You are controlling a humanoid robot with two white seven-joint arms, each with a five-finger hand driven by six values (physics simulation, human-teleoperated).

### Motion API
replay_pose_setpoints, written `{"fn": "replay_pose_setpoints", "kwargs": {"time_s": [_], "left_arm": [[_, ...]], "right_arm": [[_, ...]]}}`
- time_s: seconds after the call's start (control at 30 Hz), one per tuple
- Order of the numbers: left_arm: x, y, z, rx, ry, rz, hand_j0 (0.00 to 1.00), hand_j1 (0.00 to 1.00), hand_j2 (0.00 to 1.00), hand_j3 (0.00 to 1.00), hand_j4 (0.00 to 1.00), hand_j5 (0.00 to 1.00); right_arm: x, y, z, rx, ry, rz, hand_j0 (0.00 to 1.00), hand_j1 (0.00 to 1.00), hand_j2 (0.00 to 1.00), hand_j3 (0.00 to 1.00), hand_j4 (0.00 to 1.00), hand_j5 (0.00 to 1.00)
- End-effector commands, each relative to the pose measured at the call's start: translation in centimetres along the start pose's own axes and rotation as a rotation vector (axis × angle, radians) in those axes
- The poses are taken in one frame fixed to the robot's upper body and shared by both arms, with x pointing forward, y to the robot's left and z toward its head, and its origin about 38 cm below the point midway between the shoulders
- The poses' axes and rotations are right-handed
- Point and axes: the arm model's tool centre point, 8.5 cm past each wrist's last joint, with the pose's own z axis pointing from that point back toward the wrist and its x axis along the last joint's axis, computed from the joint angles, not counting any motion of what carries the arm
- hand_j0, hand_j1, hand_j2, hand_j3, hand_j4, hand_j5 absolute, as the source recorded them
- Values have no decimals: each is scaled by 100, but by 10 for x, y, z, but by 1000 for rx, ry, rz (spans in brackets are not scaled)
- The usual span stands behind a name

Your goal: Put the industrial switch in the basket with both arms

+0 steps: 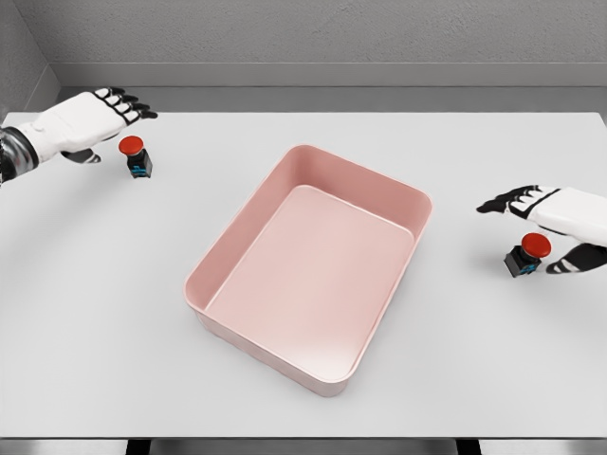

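Two industrial switches show on the white table (95, 313), one at each side of the frame, with a pink basket (394, 190) between them at the centre.

Hidden or cut off: the left arm enters at the upper left edge and only its wrist and hand are in frame; the right arm is cut by the right edge, so little more than the hand shows. The left hand (83, 123) partly overlaps its own thumb, which peeks out dark below the palm. The switch bodies are small and dark, and their detail is hard to make out (a hint of blue on each is all that reads).

The left switch (135, 156) stands at the upper left, red button on top, dark body below, its long axis roughly upright with a slight lean. The left hand sits just beside it, fingers spread and relaxed, reaching past it toward the upper right; whether the thumb touches the switch cannot be told.

The right switch (527, 254) lies at the right edge, tilted, its red cap toward the upper right and its dark body toward the lower left. The right hand (560, 227) brackets it, fingers extended above and thumb below, unclenched and not closed around it; contact cannot be judged.

The basket is rectangular with rounded corners, set on a diagonal, its long axis running from upper right to lower left. Both switches lie outside it, well apart from its walls.
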Motion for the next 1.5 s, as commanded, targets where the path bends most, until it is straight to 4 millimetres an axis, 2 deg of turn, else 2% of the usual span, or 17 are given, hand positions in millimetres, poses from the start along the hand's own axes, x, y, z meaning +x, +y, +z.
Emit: {"fn": "replay_pose_setpoints", "kwargs": {"time_s": [0.0, 0.2, 0.43, 0.53, 0.7, 0.77, 0.8, 0.87, 1.03, 1.2, 1.37, 1.47], "left_arm": [[9, 0, -10, 1, -16, 10, 100, 100, 100, 100, 100, 100], [19, 7, -24, 6, -45, -9, 100, 100, 100, 100, 100, 100], [23, -1, -25, -19, -54, -10, 100, 100, 100, 100, 100, 100], [17, -10, -21, -44, -34, 5, 100, 100, 100, 100, 100, 100], [17, -17, -20, -65, -32, 8, 99, 99, 99, 99, 99, 99], [14, -22, -18, -81, -24, 13, 89, 89, 89, 89, 89, 89], [14, -22, -18, -82, -24, 14, 81, 81, 81, 81, 81, 81], [14, -22, -18, -81, -23, 13, 58, 58, 58, 58, 58, 58], [13, -22, -17, -83, -22, 13, 44, 44, 44, 44, 44, 44], [13, -23, -17, -100, -21, 18, 23, 23, 23, 23, 23, 23], [15, -22, -18, -96, -27, 17, 10, 10, 10, 10, 10, 10], [15, -20, -18, -87, -25, 22, 10, 10, 10, 10, 10, 10]], "right_arm": [[-5, 1, 0, 17, 42, -31, 100, 100, 100, 100, 100, 100], [-6, -2, -1, 10, 62, -42, 100, 100, 100, 100, 100, 100], [-8, 10, -7, 45, 91, -74, 100, 100, 100, 100, 100, 100], [-8, 18, -11, 71, 103, -84, 100, 100, 100, 100, 100, 100], [-9, 21, -12, 79, 111, -82, 100, 100, 100, 100, 100, 100], [-11, 24, -13, 88, 133, -101, 100, 100, 100, 100, 100, 100], [-12, 24, -12, 90, 137, -99, 100, 100, 100, 100, 100, 100], [-16, 27, -12, 96, 155, -106, 100, 100, 100, 100, 100, 100], [-25, 32, -10, 107, 193, -114, 100, 100, 100, 100, 100, 100], [-27, 34, -10, 110, 201, -122, 97, 97, 97, 97, 97, 97], [-27, 41, -14, 129, 205, -132, 96, 96, 96, 96, 96, 96], [-26, 41, -15, 130, 201, -130, 81, 81, 81, 81, 81, 81]]}}
